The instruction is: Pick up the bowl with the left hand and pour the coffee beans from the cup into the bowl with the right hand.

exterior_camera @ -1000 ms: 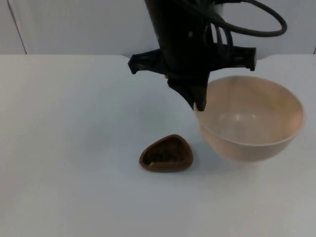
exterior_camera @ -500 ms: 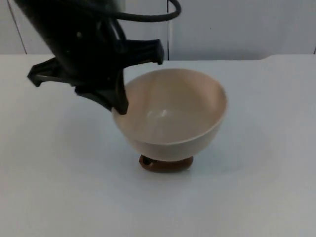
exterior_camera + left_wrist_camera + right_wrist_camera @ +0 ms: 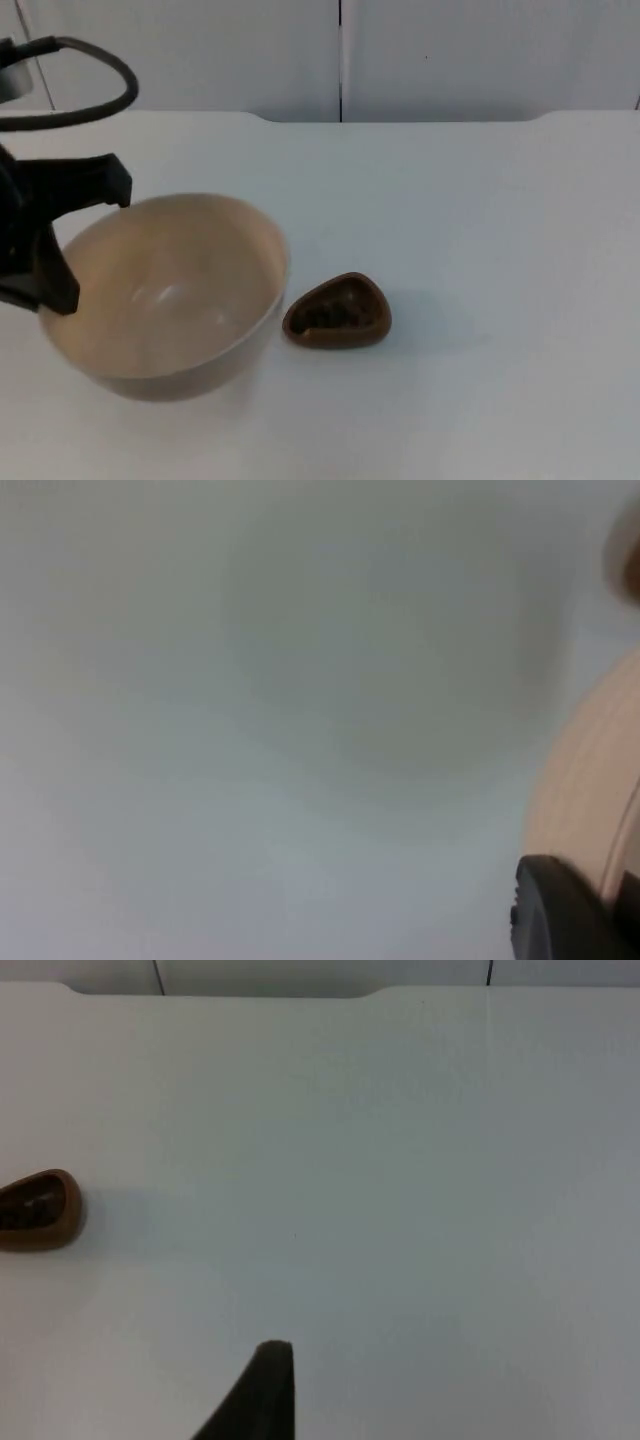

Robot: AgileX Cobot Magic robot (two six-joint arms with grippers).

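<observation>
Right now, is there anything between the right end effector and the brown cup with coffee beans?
Nothing visible. In the right wrist view, bare white table lies between the right end effector and the cup. The bowl, held by the left end effector, sits off to its side.

Glossy smooth bowl (image 3: 170,300); matt white table (image 3: 480,220)

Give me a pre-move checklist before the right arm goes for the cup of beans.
1. Left gripper shut on the bowl rim: ok.
2. Bowl upright, opening up: ok.
3. Bowl empty: ok.
4. Cup on the table, beside the bowl, beans inside: ok.
5. Right gripper short of the cup, nothing between them: ok.
6. Right gripper open: cannot tell.
</observation>
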